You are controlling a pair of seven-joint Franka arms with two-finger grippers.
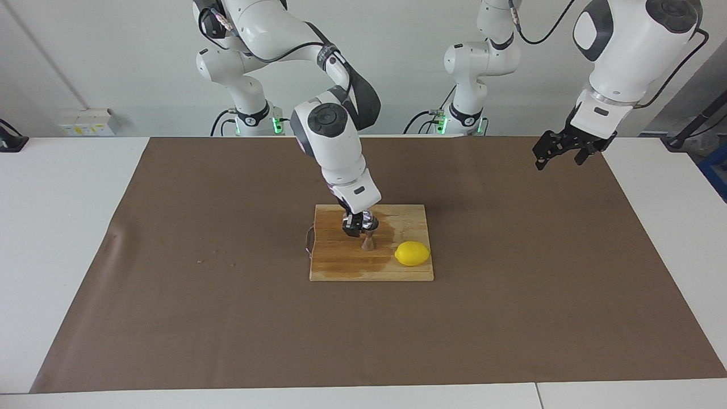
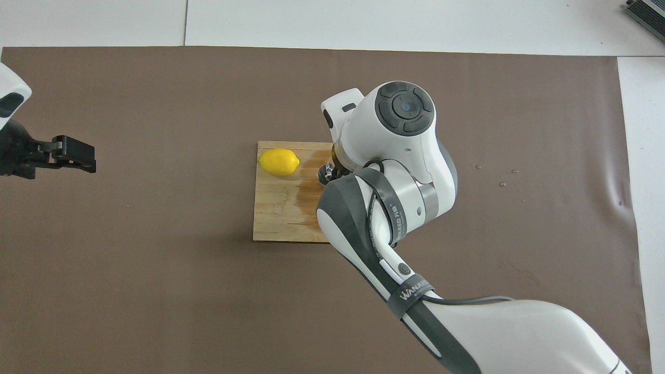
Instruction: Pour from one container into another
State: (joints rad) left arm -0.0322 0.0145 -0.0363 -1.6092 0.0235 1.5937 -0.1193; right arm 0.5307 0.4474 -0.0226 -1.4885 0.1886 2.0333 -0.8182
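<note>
Glass cup (image 1: 368, 218) tipped over jigger (image 1: 368, 241), clamped in right gripper (image 1: 358, 222). Jigger upright mid cutting board (image 1: 341, 267), wet stain around it. Lemon (image 1: 412, 253) on same board at jigger's 4 o'clock in facing view, apart from it. Left gripper (image 1: 559, 150) waits, fingers spread, empty, above brown mat (image 1: 199, 318) at left arm's end of table.

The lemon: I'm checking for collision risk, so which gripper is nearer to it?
Right. The right gripper holds the glass cup over the jigger beside the lemon; the left gripper waits, open, over the mat's edge.
</note>
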